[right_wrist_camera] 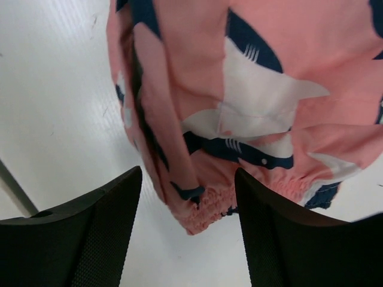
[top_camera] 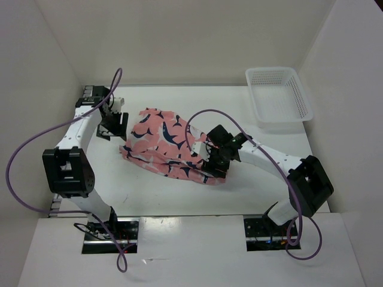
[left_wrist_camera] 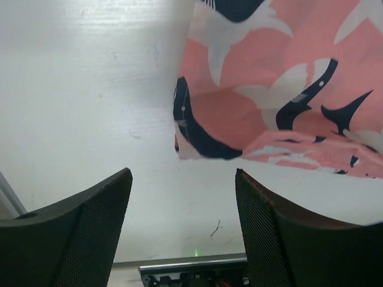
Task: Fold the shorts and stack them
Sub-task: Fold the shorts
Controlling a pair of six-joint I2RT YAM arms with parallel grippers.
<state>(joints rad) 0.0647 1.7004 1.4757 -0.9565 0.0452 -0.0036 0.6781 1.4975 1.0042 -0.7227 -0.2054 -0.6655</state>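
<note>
**While the shorts lay bunched mid-table, nothing gripped them**

As we looked down from above, the shorts lay crumpled on the white table. Our right gripper sat at their near right edge, jaws apart, the gathered waistband showing between them unclamped. Our left gripper stood just beside their left edge, jaws apart over bare tabletop. A white mesh basket sat well apart, far right.

surface: white table; walls: plain white panels on three sides; light: even, soft shadows
</note>
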